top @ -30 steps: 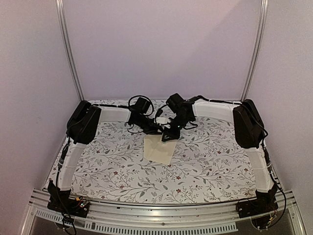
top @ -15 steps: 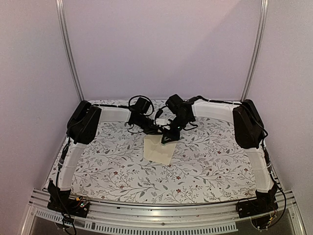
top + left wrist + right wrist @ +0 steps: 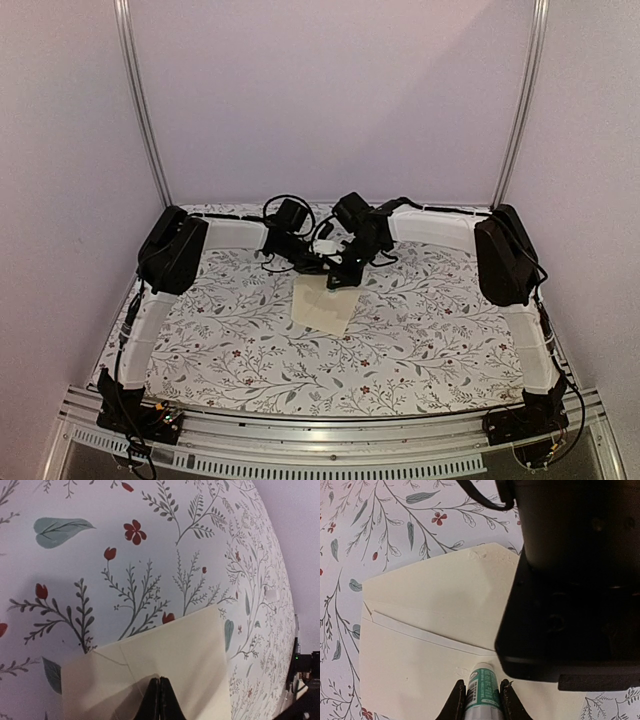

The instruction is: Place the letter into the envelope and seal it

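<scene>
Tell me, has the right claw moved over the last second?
Yes: the right claw, gripping a green-white tube, has drifted slightly left along the envelope's far edge.

Right tool (image 3: 339, 281) slightly farther left.

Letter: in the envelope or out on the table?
Probably in, though unconfirmed: no letter lies on the table in any view, only the cream envelope, whose inside is hidden.
</scene>
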`<move>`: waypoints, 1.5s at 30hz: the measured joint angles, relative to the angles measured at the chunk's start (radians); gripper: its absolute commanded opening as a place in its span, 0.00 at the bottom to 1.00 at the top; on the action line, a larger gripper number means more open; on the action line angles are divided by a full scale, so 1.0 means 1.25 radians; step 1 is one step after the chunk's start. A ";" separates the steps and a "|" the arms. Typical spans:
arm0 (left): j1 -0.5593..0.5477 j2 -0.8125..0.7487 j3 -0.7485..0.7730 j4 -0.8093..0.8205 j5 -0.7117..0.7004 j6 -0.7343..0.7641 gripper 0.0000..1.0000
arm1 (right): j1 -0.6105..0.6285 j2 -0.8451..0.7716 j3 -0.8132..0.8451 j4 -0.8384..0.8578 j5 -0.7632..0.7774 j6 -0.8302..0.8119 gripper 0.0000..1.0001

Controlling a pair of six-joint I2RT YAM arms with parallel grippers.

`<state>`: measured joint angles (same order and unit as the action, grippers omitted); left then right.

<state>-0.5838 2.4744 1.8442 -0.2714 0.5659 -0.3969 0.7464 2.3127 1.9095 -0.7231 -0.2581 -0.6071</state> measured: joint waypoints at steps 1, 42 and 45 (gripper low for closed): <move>0.000 0.000 0.001 0.001 0.000 0.000 0.00 | 0.000 0.000 0.000 0.004 0.008 0.003 0.00; 0.005 0.005 0.004 0.003 0.010 -0.014 0.00 | -0.002 0.013 0.031 -0.049 -0.005 0.004 0.00; 0.005 0.005 0.004 0.003 0.010 -0.016 0.00 | 0.001 0.014 0.035 -0.040 0.026 0.017 0.00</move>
<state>-0.5774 2.4802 1.8492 -0.2680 0.5781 -0.4164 0.7475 2.3306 1.9533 -0.7734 -0.2253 -0.5861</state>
